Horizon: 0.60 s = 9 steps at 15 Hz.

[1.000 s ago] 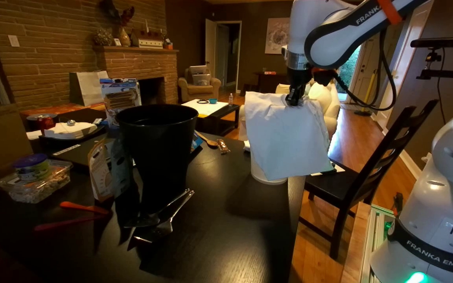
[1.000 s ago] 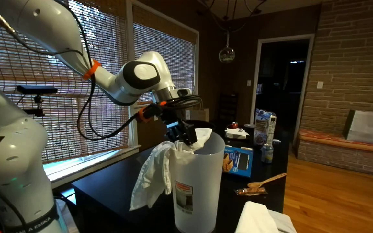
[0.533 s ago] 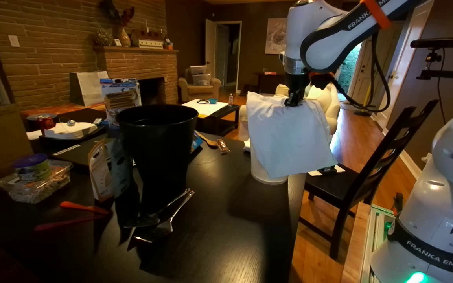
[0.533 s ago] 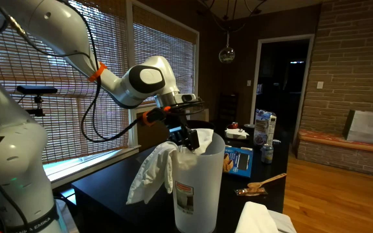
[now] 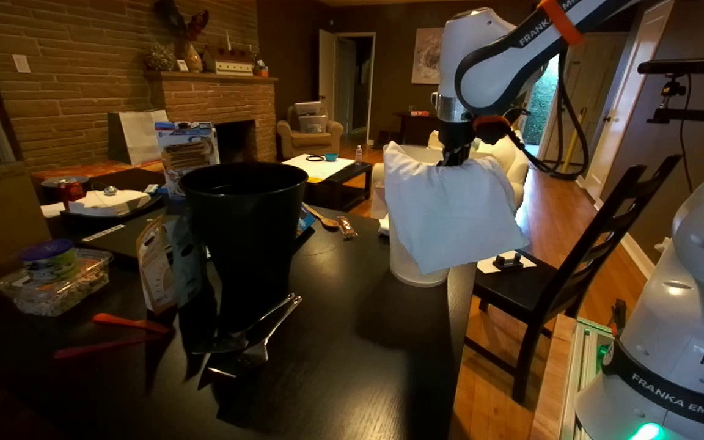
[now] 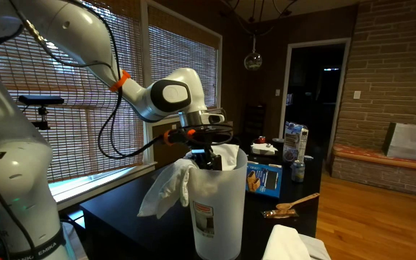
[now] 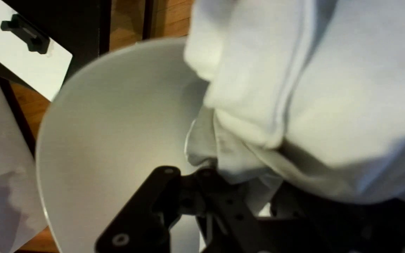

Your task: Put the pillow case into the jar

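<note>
your gripper (image 6: 209, 166) points down at the mouth of the tall frosted jar (image 6: 226, 206), dark against the white pillowcase (image 5: 456, 214) it touches. folds of the pillowcase cover the fingertips in your wrist view, so whether they are clenched on it or released is hidden from you. the pillowcase is only partly in: some of it lies inside the mouth, while the rest folds over the rim and hangs down outside, its lower end flaring away from the wall. your wrist view has the jar's pale inner wall on the left and the fabric filling the upper right. the jar stands upright on the black table (image 5: 340, 318), a label (image 6: 203, 219) on its side. near it you have a blue snack box (image 6: 271, 180), and a wooden spoon (image 6: 284, 206) just beside a wrapped bar (image 6: 280, 214). a drinks can (image 6: 298, 172) stands beyond the box, and a black bucket (image 5: 248, 232) stands apart from the jar.
</note>
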{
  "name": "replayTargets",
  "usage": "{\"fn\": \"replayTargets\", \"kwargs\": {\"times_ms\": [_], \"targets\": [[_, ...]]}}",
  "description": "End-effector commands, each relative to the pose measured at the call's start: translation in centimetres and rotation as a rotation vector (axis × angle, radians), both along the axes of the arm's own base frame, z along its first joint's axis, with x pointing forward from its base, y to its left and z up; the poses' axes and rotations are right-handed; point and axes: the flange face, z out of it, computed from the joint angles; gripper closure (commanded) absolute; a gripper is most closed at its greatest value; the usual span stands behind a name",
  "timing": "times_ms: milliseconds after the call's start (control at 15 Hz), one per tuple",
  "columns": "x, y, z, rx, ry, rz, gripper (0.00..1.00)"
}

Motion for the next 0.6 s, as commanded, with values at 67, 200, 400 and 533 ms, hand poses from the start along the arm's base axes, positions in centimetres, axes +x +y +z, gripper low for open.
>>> {"fn": "replayTargets", "kwargs": {"times_ms": [67, 200, 400, 533], "targets": [[0.97, -0.9, -2.79, 0.092, 0.028, -0.031, 0.97], [1.1, -1.11, -2.88, 0.111, 0.03, -0.034, 0.97], [1.2, -1.28, -2.57, 0.125, 0.025, -0.035, 0.58], [1.17, -1.14, -2.39, 0.129, 0.027, -0.03, 0.44]]}}
